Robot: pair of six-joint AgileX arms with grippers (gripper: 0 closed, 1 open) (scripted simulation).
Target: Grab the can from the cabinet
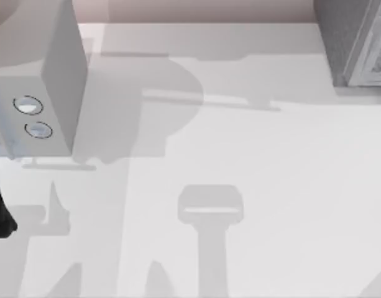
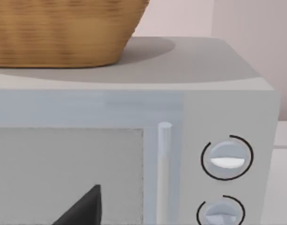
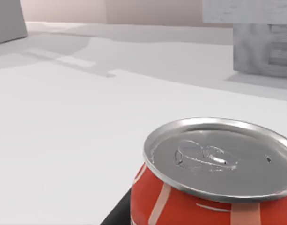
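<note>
Up close at the lower right of the right wrist view, the red can (image 3: 213, 187) looks light, smooth and dentable, best pinched mid-wall; the right tool's spread I cannot tell

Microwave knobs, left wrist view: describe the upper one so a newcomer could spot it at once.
Find the pale grey microwave with the wicker basket on top. Right of its vertical door handle, two round knobs are stacked on the front panel. The upper knob has a bright white bar across it, whereas the lower knob sits beneath it at the frame edge.
</note>
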